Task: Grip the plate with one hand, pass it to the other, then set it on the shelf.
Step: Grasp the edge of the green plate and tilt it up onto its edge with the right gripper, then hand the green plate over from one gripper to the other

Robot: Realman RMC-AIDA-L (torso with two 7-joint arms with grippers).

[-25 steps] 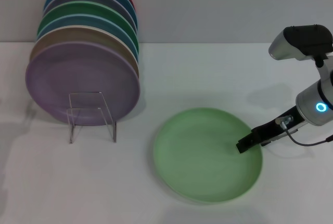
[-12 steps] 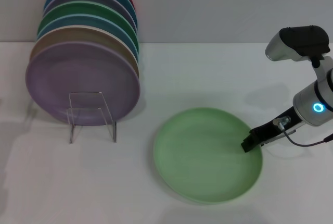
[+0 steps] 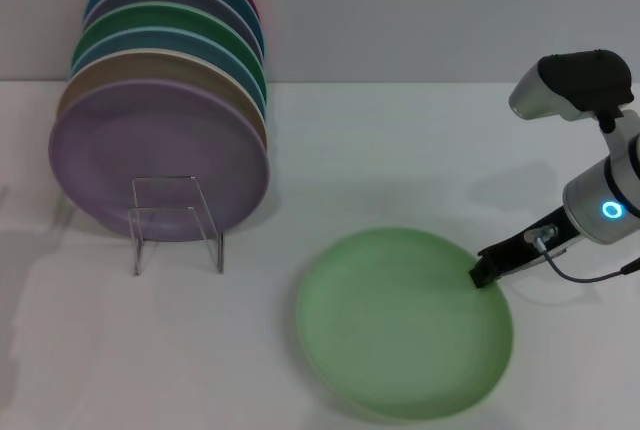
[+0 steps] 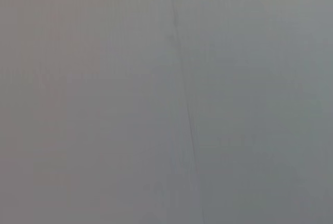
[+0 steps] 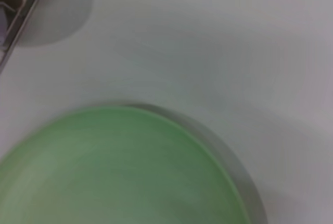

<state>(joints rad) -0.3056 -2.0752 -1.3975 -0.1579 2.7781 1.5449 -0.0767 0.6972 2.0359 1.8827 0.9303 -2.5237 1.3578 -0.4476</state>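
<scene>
The pale mint-green plate [image 3: 400, 325] is at the front middle of the white table. My right gripper [image 3: 483, 272], slim and black with a thin cable, reaches in from the right and is shut on the plate's right rim. In the right wrist view the plate [image 5: 114, 172] fills the lower part, with a dark shadow along its edge, so that side is raised slightly off the table. The left gripper is out of view; the left wrist view shows only a plain grey surface.
A clear wire rack [image 3: 178, 220] at the back left holds several upright plates, with a lilac plate [image 3: 150, 150] in front. A corner of the rack [image 5: 21, 10] shows in the right wrist view. White table [image 3: 400, 150] lies between rack and arm.
My right gripper has closed on the plate's rim. The plate has shifted toward the front right and looks larger, lifted a little.
</scene>
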